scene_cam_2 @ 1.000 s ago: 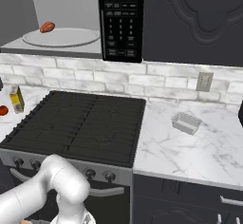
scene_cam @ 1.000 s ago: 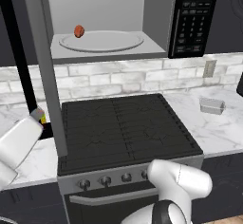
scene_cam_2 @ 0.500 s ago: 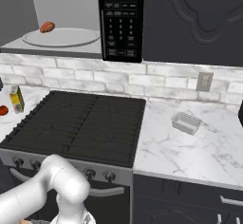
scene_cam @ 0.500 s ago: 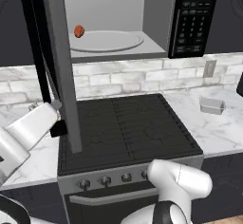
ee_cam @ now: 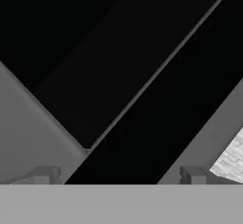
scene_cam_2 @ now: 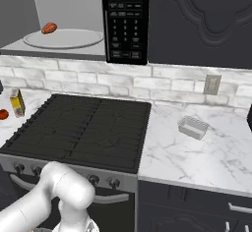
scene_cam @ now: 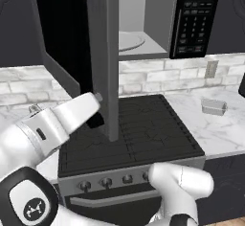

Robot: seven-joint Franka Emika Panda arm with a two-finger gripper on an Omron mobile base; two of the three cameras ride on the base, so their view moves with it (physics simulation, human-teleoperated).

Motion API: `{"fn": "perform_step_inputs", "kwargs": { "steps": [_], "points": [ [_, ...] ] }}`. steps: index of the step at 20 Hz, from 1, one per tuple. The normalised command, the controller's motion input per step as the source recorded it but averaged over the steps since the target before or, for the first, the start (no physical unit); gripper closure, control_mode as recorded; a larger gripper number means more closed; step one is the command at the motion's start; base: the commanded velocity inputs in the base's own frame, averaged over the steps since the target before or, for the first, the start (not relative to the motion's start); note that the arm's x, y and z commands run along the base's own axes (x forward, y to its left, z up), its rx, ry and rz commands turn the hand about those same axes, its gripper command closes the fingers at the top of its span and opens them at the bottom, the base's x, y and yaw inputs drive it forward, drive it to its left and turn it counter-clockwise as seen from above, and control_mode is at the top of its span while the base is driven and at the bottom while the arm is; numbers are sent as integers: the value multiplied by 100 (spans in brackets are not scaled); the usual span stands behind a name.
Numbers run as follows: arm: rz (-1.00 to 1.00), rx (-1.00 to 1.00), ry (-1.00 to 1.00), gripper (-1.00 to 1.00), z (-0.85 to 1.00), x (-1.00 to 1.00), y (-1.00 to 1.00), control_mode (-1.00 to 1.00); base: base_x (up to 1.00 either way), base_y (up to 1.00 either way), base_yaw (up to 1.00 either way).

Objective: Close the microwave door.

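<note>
Microwave door [scene_cam: 103, 52] stands swung well out from the microwave [scene_cam_2: 69, 24], seen nearly edge-on in the left base view; its top runs off the frame and its black glass is mostly turned away. The door cuts across the cavity there, hiding most of the turntable plate [scene_cam_2: 64, 38]. From the right base view the plate is clear, with a small red item [scene_cam_2: 48, 28] at its left edge, too small to identify. Keypad panel [scene_cam_2: 125, 19] is cut off at the top.

Gripper [scene_cam: 97, 119] sits behind the door's lower edge, at its outer face above the stove [scene_cam_2: 83, 128]; its fingers are hidden by the white hand and the door, but the hand view shows the jaws are apart. Hand view is close on black glass and grey frame, with two fingertips [ee_cam: 45, 174] wide apart at the bottom and nothing between them that can be made out.

Forearm reaches in from the lower left, angled up and rightward toward the door
</note>
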Motion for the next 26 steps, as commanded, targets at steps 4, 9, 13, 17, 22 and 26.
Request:
{"fn": "perform_step_inputs", "kwargs": {
  "steps": [4, 9, 13, 17, 22, 26],
  "points": [
    [-10, 0, 0, -100, 0, 0, -98, -100, 0, 0, 0],
    [-8, 0, 0, -100, 0, 0, -95, -100, 0, 0, 0],
    [-2, 3, -3, -100, 0, 0, -81, -100, 0, 0, 0],
    [0, 7, -5, -100, 0, 5, -76, -100, 0, 0, 0],
    [0, 6, -2, -100, 1, 21, -70, -100, 0, 0, 0],
    [1, 12, -6, -100, 4, 16, -66, -100, 0, 0, 0]
  ]
}}
